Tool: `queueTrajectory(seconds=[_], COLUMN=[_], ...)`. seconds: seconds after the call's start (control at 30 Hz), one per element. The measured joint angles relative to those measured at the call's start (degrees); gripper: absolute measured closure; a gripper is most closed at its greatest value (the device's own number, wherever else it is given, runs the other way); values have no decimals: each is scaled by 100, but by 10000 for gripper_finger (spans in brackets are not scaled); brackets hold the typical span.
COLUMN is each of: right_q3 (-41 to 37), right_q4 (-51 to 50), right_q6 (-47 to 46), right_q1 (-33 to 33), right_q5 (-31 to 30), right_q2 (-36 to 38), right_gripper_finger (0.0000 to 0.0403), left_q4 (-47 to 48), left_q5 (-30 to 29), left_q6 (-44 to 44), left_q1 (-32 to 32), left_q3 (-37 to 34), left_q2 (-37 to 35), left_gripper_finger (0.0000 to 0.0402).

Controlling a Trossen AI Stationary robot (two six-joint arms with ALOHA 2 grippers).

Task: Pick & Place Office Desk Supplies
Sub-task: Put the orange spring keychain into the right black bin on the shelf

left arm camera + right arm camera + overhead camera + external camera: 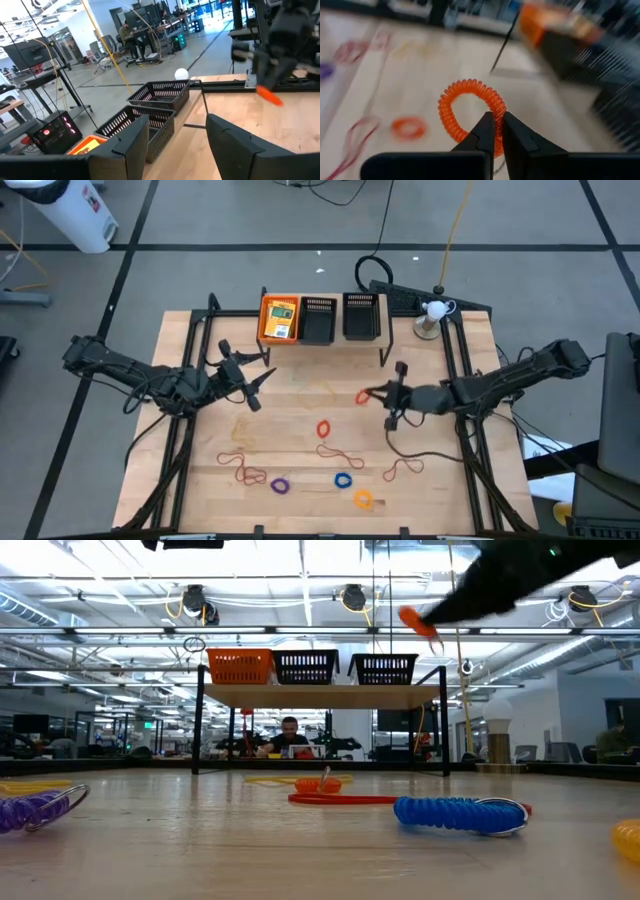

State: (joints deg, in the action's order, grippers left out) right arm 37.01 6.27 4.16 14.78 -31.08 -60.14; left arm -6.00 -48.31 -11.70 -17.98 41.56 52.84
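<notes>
My right gripper [374, 394] is above the middle of the table, shut on an orange-red coil ring [470, 112] that it holds in the air [418, 622]. My left gripper [261, 386] hovers open at the table's left with nothing between its fingers [175, 145]. On the table lie an orange ring [323, 428], a purple ring [280, 485], a blue ring [343, 480] and a yellow-orange ring [363, 500], along with thin red-brown rubber bands [240, 467] [340, 452] [404, 469]. A yellow-orange packet [281, 318] lies in the orange tray [266, 330]. My right gripper pinches the coil ring's wall [496, 131] between its two fingertips. The fingers come from the table's right side, nearly level and tipped slightly down. The ring stands out beyond the fingertips, lifted well clear of the table.
The orange tray and two black mesh trays [318, 321] [361, 316] sit side by side on a raised shelf at the table's far edge. A small lamp with a white ball [433, 311] stands at the far right. Bare wood lies between the two grippers.
</notes>
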Motion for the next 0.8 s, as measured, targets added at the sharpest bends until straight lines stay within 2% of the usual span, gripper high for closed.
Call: queueTrajectory(seconds=[0.1, 0.27, 0.47, 0.63, 0.8], right_q3=[0, 0, 2, 2, 10], right_q4=[680, 1325, 1362, 1549, 2041], right_q6=[716, 1468, 1730, 1782, 1770], right_q1=[-202, -680, -1411, -1986, -2495], right_q5=[-205, -200, -196, -153, 473], right_q2=[164, 214, 213, 194, 8], right_gripper_finger=[393, 394, 394, 394, 394], left_q4=[-8, -37, -577, -926, -887], left_q5=[2, 26, 52, 373, 594], left_q6=[4, -92, -384, -583, -35], left_q1=[0, 0, 75, 355, 639], left_q3=[0, 0, 0, 2, 2], left_q2=[0, 0, 38, 136, 336], left_gripper_finger=[206, 206, 206, 206, 206])
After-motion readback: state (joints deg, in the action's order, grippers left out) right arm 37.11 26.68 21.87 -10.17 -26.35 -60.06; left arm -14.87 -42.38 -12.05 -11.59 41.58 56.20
